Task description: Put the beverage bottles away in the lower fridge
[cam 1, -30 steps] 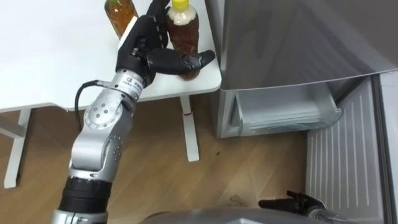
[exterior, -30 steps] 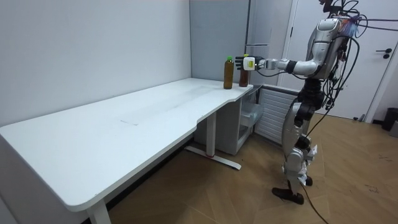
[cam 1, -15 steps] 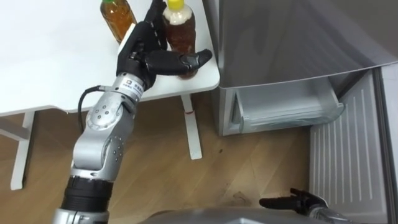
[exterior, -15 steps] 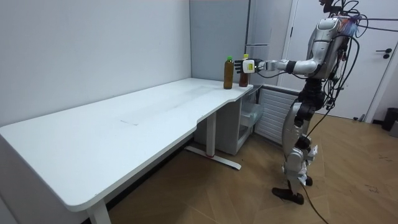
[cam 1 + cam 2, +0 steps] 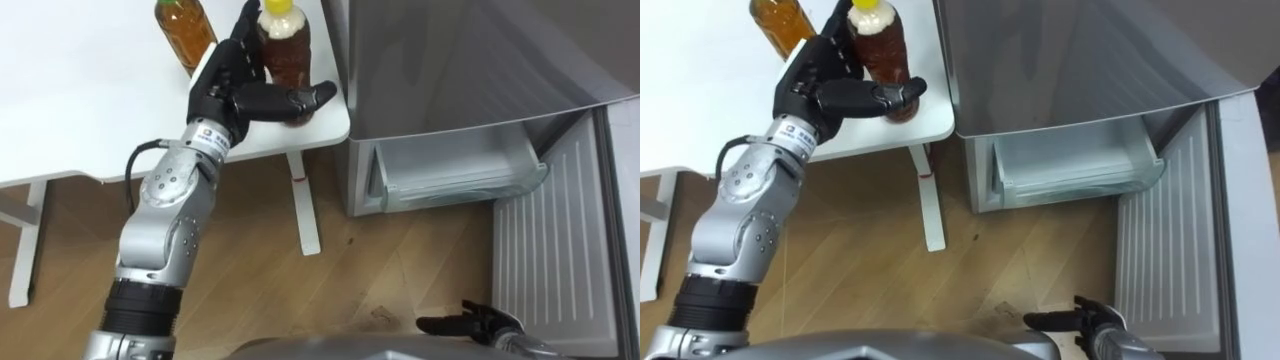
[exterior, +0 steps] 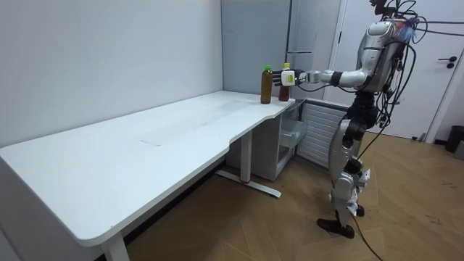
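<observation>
White table [image 5: 70, 110]: a long desk top; the corner next to the fridge carries both drinks.
Yellow-capped bottle [image 5: 288, 55]: upright on that corner, close to the edge by the fridge, with a brown drink inside.
Second bottle [image 5: 184, 30]: amber with a green cap, upright just beside the first, further in from the corner.
Left hand [image 5: 230, 85]: the arm is stretched out to the corner. The fingers lie fairly straight along the bottle's side away from the fridge, and the thumb is spread low across its front. The yellow-capped bottle sits in the gap; the hand is not clenched, and I cannot tell if it touches.
Right hand [image 5: 470, 324]: low by the robot's side, dark fingers loosely extended, holding nothing.
Grey fridge [image 5: 450, 70]: hard against the table's end. Its lower door [image 5: 550, 250] is swung open and a pale drawer [image 5: 450, 175] shows inside.
Robot: upright on the wooden floor [image 5: 260, 270], facing the corner.
</observation>
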